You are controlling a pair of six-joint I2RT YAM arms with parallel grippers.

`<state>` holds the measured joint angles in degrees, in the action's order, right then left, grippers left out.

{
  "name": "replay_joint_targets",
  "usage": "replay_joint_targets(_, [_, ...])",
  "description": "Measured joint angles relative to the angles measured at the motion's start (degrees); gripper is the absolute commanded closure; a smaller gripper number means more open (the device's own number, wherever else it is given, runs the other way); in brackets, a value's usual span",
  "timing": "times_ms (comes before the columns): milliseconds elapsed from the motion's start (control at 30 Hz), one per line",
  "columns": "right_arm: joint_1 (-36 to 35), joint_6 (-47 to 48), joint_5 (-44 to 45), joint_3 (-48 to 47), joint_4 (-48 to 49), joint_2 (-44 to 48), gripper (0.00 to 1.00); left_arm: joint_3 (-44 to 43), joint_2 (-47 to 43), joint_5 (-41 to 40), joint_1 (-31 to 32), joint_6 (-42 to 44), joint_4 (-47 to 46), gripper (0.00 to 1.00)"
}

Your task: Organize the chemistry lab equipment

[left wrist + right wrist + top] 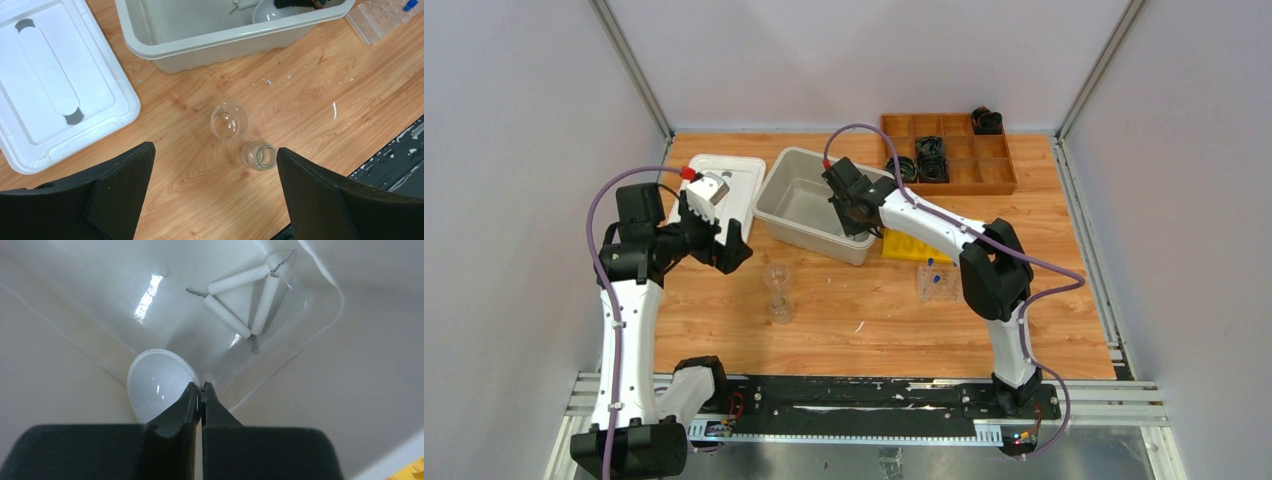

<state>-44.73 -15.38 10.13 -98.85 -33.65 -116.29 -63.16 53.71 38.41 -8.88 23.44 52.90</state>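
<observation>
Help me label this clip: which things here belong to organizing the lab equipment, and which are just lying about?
Job in hand:
glass beakers
white dish
triangle frame
blue-capped tubes
grey bin, holding dish and frame

Lying about:
bin lid
wooden compartment tray
yellow rack

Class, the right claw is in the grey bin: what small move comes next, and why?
Probably open: the right claw pinches the white dish at its rim, and it seems to rest on the bin floor beside the triangle frame.
</observation>
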Motion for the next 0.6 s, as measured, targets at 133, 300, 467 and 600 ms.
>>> replay_joint_targets(133, [0.0,0.5,0.11,-0.31,-1.05,-0.79,1.0,1.49,0.0,0.5,0.0,1.33,-0.07,0.07])
replay_joint_targets(300, [0.04,2.75,-1.01,-0.26,-1.18,-0.79,0.95,5.95,0.52,1.77,0.0,3.19,-0.96,0.11])
replay_joint_targets(467, [0.48,4.92,-2.29,-0.22,-1.57,-0.74,0.69,11.32,3.67,2.05,0.0,3.63,-5.42,0.16])
replay_joint_targets(600, [0.79,5.53,-3.5,-0.35,-2.29,-0.55,0.59,14.12,6.58,1.14,0.52,3.58,-10.12,0.19])
